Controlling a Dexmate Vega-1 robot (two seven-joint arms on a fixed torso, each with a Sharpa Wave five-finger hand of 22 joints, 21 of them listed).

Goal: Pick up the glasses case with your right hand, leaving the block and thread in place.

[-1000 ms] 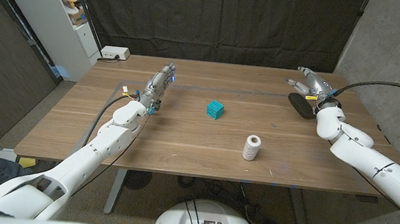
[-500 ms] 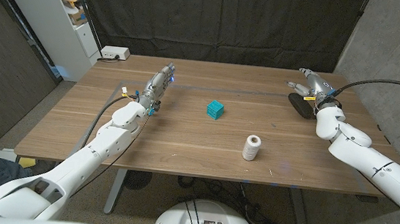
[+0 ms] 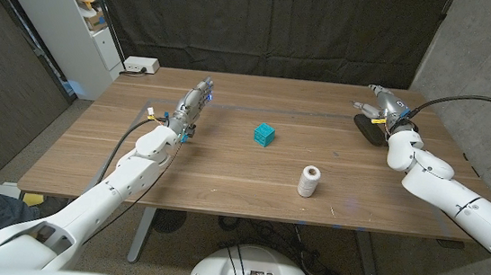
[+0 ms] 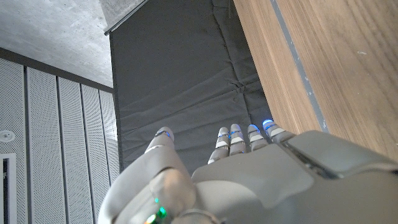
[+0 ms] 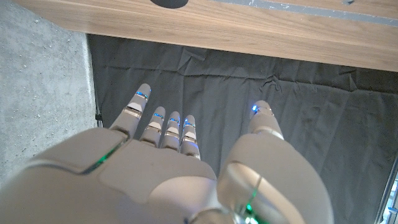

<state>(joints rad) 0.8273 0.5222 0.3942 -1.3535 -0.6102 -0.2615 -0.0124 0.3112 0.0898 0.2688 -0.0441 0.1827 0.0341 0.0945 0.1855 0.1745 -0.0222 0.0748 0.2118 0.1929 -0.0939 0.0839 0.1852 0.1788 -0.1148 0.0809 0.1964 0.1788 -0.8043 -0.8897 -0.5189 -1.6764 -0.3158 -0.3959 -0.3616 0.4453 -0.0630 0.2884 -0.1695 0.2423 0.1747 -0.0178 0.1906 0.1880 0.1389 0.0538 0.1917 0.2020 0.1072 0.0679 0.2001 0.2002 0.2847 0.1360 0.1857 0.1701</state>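
Right hand (image 3: 382, 107) sits at the far right of the desk (image 3: 224, 172), fingers apart and extended, holding nothing; it hovers over or just beside the glasses case (image 3: 369, 130), contact cannot be told from the head view. Right wrist view shows the same hand (image 5: 186, 168) with fingers (image 5: 171, 127) spread toward the black curtain (image 5: 249, 106), nothing between them, and a dark rounded bit of the case at the desk edge. Glasses case is black, lying on the desk at the far right, just on the near-left side of the right hand. Left hand (image 3: 190, 108) is at the far left part of the desk, fingers straight and together, released, grasping nothing; left wrist view confirms the hand (image 4: 249, 174) is empty, fingers (image 4: 233, 140) pointing toward the curtain past the desk edge. Teal block (image 3: 264, 135) sits near the desk middle, well apart from both hands. White thread spool (image 3: 309, 181) stands upright nearer the front, to the right of and nearer than the block, apart from it. Small white box (image 3: 140, 65) with a cable at the far left corner of the desk. White shelf unit (image 3: 67, 21) stands off the desk to the far left.
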